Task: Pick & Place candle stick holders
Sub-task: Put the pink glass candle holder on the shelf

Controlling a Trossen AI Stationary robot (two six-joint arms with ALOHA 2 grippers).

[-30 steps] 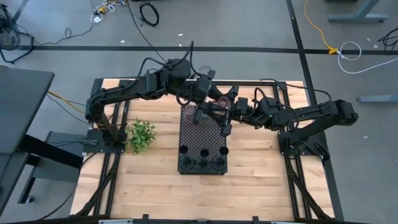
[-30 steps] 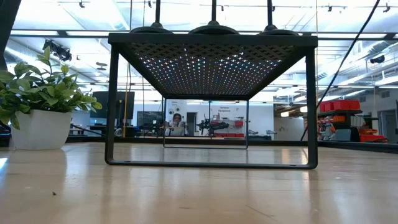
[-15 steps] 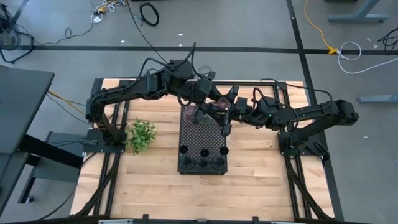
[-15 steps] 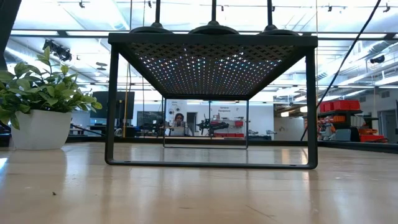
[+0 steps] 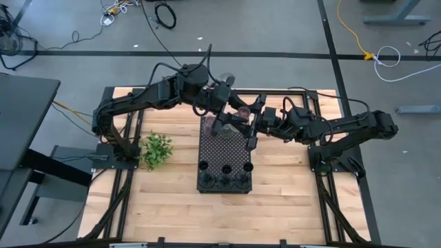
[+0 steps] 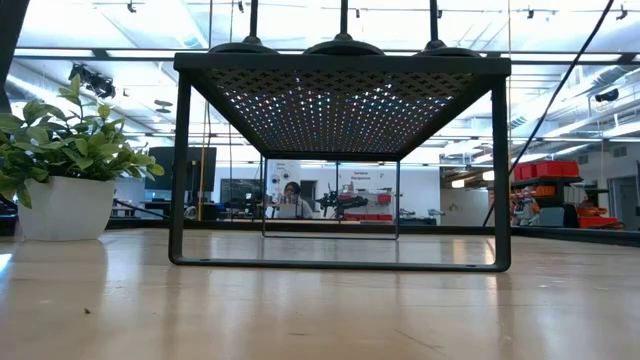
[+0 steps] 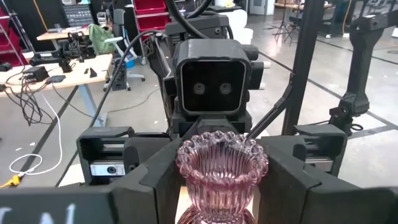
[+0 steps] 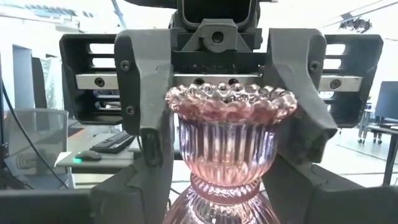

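Above far end of black tray (image 5: 224,155), pink glass cup (image 8: 229,142) is framed upright between both grippers, left gripper (image 5: 222,120) facing right gripper (image 5: 249,124), apparently mid-handover; which jaws actually clamp cup cannot be told.

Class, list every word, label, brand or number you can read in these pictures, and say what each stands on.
No text can be read for sure.
Pale marks along the dark edge in the left wrist view: cut off, unreadable.
Sign on the far wall in the low view: too small to read.
The pink glass cup and the tray: no lettering.
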